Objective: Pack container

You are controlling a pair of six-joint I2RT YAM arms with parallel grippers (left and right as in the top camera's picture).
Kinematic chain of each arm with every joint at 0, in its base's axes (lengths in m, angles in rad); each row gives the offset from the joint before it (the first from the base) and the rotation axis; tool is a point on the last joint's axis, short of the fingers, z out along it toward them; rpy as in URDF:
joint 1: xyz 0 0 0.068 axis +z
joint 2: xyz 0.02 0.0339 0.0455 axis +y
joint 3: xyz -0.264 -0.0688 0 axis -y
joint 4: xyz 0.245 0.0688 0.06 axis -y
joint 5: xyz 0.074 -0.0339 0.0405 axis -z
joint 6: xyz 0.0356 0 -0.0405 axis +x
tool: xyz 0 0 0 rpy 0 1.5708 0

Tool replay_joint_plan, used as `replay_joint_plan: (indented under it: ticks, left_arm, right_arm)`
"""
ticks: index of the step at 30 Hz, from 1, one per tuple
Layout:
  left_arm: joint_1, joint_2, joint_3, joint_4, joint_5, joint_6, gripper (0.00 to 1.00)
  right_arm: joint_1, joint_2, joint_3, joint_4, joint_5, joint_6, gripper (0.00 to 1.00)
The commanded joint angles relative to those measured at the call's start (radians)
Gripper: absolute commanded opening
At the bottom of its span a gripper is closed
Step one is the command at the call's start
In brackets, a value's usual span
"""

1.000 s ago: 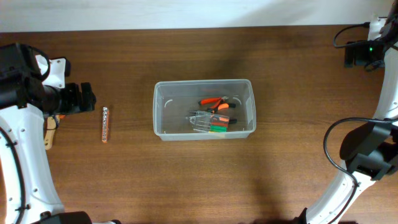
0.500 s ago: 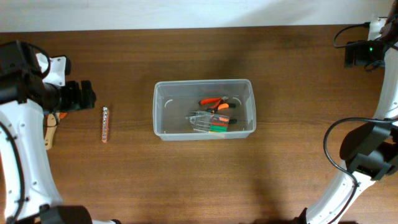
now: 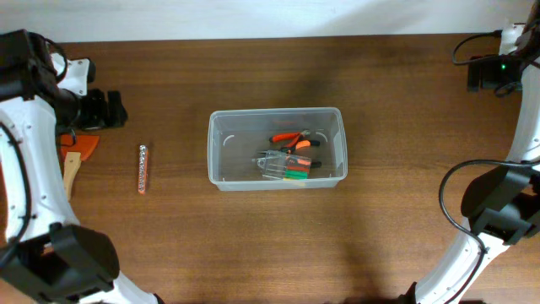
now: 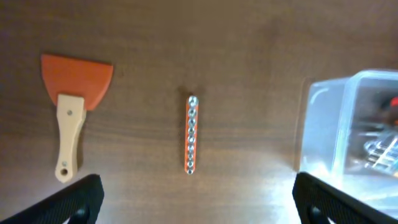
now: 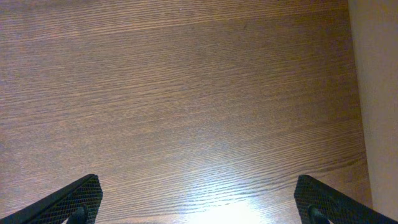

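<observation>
On your table (image 3: pixel 253 245), the container (image 3: pixel 236 139) sat at the centre. I judged it light, its thin clear walls slick and springy, so a pinch on a short-side rim looked safer than squeezing the sides. Your left gripper (image 3: pixel 114 111) hung spread wide and empty near the left edge. Your right gripper (image 5: pixel 198 196), likewise empty, gaped over bare wood. A scraper (image 4: pixel 69 106) and a strip of bits (image 4: pixel 191 134) lay left of the container, and pliers (image 3: pixel 291 139) lay inside it.
</observation>
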Motion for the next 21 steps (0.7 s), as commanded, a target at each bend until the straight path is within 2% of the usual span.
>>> replay_joint_plan:
  ticks: [1, 16, 21]
  left_arm:
    - [-0.001, 0.042, 0.017, -0.003, -0.024, 0.024, 0.99]
    - [-0.001, 0.056, 0.017, 0.016, -0.012, 0.021, 0.99]
    - [-0.001, 0.062, 0.016, 0.009, 0.002, 0.121, 0.99]
  right_arm:
    - [-0.007, -0.008, 0.002, 0.003, -0.005, 0.001, 0.99]
    - [-0.007, -0.008, 0.002, 0.003, -0.005, 0.001, 0.99]
    - [-0.007, -0.008, 0.002, 0.003, -0.005, 0.001, 0.99]
